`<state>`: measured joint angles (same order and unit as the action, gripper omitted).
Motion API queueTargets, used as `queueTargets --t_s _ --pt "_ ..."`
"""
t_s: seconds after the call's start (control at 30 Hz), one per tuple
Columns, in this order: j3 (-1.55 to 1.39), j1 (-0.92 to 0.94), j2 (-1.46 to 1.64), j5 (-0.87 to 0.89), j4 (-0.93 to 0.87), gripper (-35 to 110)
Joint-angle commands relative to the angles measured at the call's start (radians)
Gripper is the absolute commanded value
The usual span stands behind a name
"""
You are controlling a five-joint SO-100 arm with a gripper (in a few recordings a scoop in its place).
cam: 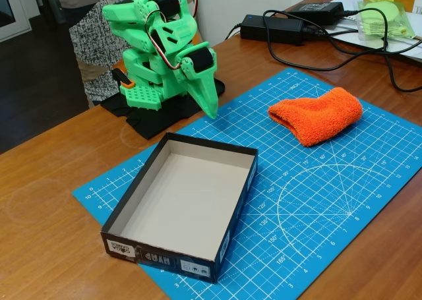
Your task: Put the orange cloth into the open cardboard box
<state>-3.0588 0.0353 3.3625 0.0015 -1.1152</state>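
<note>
Right now the open cardboard box (179, 208) sits bare-bottomed at lower centre, the orange cloth (316, 116) lies upper right on the blue cutting mat (343, 201), and the green gripper (210, 102) hangs closed, holding nothing.

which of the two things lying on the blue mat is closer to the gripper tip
The open cardboard box: its far rim lies just below the green gripper in the fixed view. The orange cloth lies farther off to the right, apart from the arm.

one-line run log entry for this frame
arm: folded at base | gripper: off cloth, closed, empty | orange cloth: on mat, outside box | cardboard box: open, empty | step: not started
</note>
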Motion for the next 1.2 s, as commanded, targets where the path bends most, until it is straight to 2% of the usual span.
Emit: queueTargets --t_s 0.0,0.17,0.27,0.47,0.57,0.67,0.83,0.97,1.17 --pt "0.055 -0.071 0.012 -0.015 0.012 19" --pt "0.350 -0.298 -0.158 0.132 -0.011 27" --pt "0.407 -0.407 -0.275 0.192 0.101 27" --pt "0.569 -0.417 -0.735 0.453 0.302 24" --pt "0.715 -0.362 -1.035 0.597 0.324 22" --pt "0.811 -0.385 -1.192 0.715 0.316 20" --pt "0.854 -0.376 -1.379 0.772 0.373 22" --pt "1.017 -0.443 -1.677 0.828 0.385 22" --pt "1.212 -0.495 -1.928 0.854 0.377 26"
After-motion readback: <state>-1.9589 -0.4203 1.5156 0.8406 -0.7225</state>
